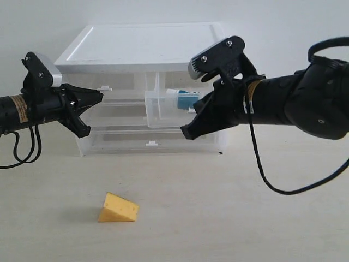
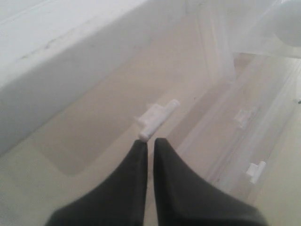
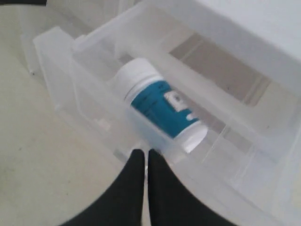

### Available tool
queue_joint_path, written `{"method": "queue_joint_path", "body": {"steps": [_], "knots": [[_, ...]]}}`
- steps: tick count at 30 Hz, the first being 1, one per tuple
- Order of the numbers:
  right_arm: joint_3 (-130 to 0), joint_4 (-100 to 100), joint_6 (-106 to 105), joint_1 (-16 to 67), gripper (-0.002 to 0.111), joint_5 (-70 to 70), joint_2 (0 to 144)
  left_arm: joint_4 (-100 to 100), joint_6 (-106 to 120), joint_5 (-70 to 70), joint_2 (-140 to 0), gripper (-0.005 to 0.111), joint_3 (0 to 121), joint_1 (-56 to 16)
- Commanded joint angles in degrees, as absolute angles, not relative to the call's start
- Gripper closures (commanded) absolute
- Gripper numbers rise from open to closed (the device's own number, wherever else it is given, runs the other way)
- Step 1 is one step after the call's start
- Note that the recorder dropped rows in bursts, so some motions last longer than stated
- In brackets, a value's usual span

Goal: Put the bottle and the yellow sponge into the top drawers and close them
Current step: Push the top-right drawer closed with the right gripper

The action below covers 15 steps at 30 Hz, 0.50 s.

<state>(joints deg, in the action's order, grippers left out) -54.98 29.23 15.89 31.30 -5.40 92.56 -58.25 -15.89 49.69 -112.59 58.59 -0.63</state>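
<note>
The bottle [image 1: 182,98] lies on its side inside the right top drawer [image 1: 158,113], which is pulled out of the cabinet. Its white cap and teal label show clearly on the bottle [image 3: 162,106] in the right wrist view, inside the drawer [image 3: 80,89]. My right gripper [image 1: 188,132] [image 3: 145,153] is shut, its tips at the drawer's front wall. The left top drawer [image 1: 122,87] is closed. My left gripper [image 1: 100,95] [image 2: 150,141] is shut, its tips just short of that drawer's tab handle [image 2: 157,117]. The yellow sponge [image 1: 118,208] lies on the table in front of the cabinet, apart from both grippers.
The white cabinet [image 1: 142,46] stands at the back with two full-width drawers [image 1: 152,143] below the top pair, both closed. A black cable [image 1: 272,180] hangs from the right arm in a loop.
</note>
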Motion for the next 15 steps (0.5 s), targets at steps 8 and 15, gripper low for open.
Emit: {"method": "queue_joint_path", "body": {"steps": [8, 15], "knots": [[-61.4, 29.0, 13.1, 30.3, 0.108, -7.1, 94.8, -54.9, -15.8, 49.7, -112.6, 0.103, 59.6, -0.2], [-64.7, 29.0, 13.0, 30.3, 0.108, -4.8, 98.6, -55.1, -15.8, 49.7, -112.6, 0.103, 59.6, -0.2]]}}
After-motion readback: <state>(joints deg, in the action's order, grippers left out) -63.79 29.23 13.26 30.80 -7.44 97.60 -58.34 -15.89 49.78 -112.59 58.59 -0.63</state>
